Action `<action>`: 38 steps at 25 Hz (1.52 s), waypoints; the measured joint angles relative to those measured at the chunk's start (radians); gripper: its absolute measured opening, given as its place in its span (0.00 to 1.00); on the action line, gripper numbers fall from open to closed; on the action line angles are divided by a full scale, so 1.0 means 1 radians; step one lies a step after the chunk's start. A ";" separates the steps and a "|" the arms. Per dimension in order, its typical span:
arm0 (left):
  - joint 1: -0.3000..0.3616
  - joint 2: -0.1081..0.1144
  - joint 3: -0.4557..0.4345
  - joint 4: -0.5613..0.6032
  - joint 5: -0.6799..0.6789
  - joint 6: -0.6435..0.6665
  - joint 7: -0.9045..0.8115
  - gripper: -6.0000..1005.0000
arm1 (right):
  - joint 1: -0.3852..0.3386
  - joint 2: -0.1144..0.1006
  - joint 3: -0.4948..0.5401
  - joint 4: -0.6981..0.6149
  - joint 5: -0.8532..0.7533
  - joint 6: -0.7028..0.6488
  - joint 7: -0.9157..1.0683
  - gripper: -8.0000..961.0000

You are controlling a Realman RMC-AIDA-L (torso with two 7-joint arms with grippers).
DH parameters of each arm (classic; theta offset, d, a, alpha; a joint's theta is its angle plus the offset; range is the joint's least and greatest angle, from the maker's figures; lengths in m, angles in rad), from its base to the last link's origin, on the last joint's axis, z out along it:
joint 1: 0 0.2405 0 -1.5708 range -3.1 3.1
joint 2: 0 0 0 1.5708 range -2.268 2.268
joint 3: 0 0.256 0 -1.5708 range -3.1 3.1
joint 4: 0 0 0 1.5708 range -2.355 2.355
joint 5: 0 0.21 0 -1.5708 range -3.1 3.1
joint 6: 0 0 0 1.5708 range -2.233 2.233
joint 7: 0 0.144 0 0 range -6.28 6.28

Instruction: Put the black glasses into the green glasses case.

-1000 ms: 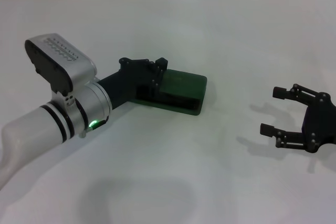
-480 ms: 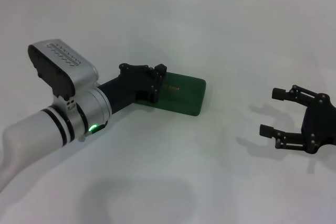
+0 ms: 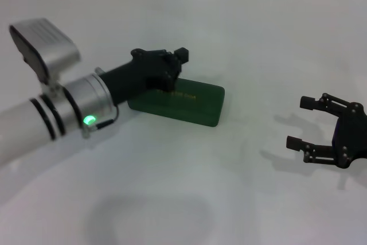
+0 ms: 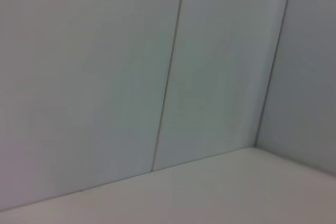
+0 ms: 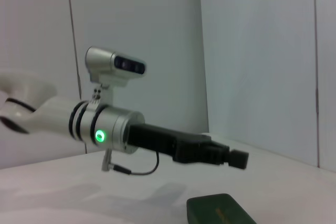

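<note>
The green glasses case (image 3: 186, 102) lies shut and flat on the white table, gold lettering on its lid. Its end also shows in the right wrist view (image 5: 219, 211). My left gripper (image 3: 175, 68) hovers just above the case's left end, raised off the lid; it also shows in the right wrist view (image 5: 235, 158). My right gripper (image 3: 297, 122) is open and empty, low over the table well to the right of the case. The black glasses are not in view.
The white table (image 3: 241, 38) spreads all around the case. A tiled white wall (image 4: 168, 77) stands behind the table's far edge. My left arm (image 3: 63, 116) reaches in from the left side.
The case's lid has gone from partly raised to fully shut. My left gripper has since lifted off the lid and turned. The right gripper has stayed still.
</note>
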 joint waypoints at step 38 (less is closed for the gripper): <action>0.272 0.008 -0.635 0.050 0.717 0.594 0.047 0.85 | -0.031 -0.011 -0.003 -0.048 -0.089 -0.089 -0.012 0.91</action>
